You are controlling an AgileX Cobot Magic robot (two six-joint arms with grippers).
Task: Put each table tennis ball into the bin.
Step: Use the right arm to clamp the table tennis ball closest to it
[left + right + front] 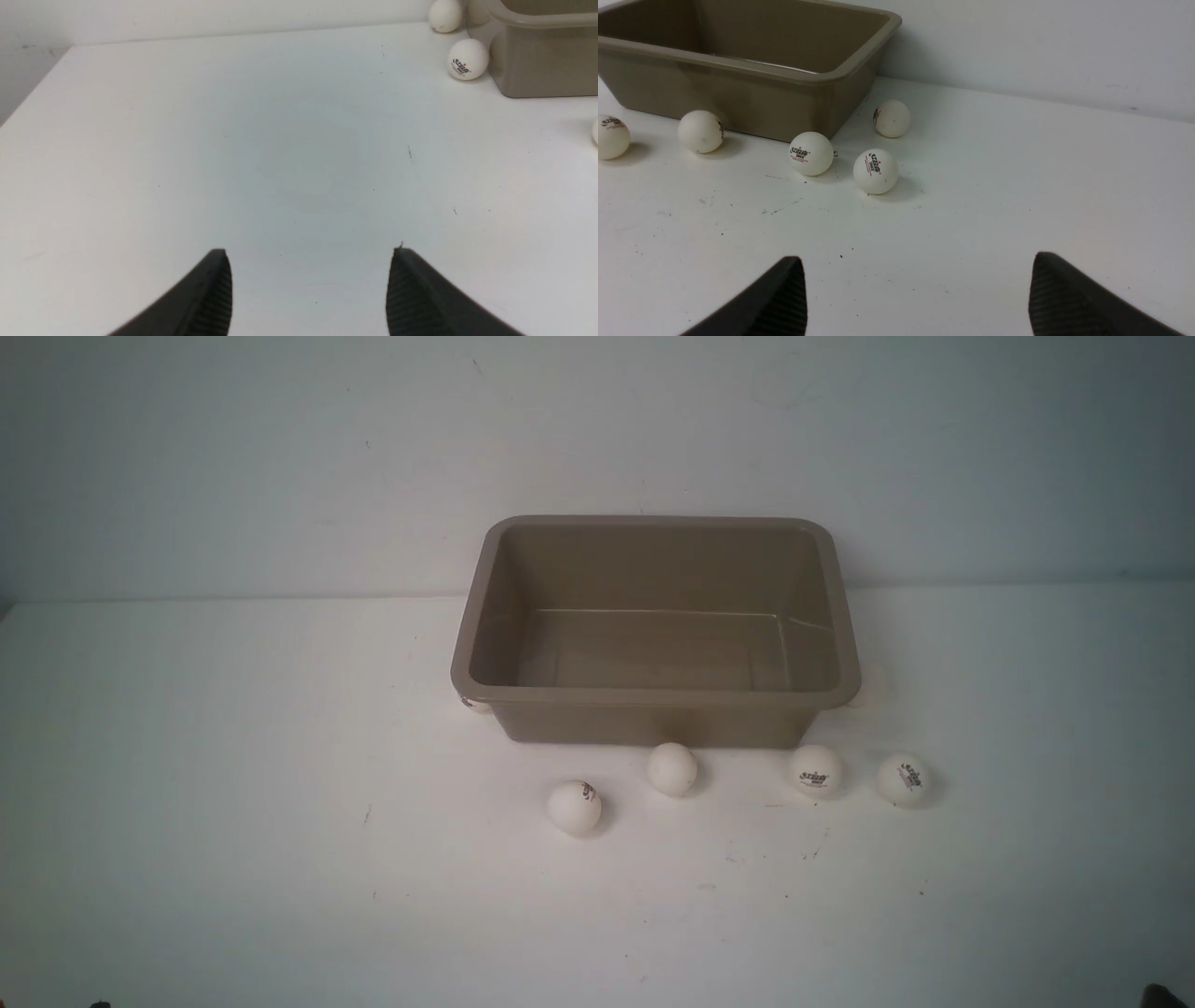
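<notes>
The taupe bin (653, 695) stands at the table's middle back, with nothing in it. Several white table tennis balls lie on the table along its near side: one (574, 805), one (671, 769), one (816, 771) and one (902, 778). Another (474, 703) peeks from under the bin's left front corner. In the right wrist view one more ball (892, 118) lies by the bin's right side. My left gripper (310, 251) is open and empty over bare table, far left of the bin (537, 70). My right gripper (917, 256) is open and empty, short of the nearest ball (876, 171).
A pale wall rises right behind the bin. The left wrist view shows the table's left edge (32, 88) and two balls by the bin's left side, one (467, 59) and one (446, 15) further back. White table (280, 859) spreads in front of the balls.
</notes>
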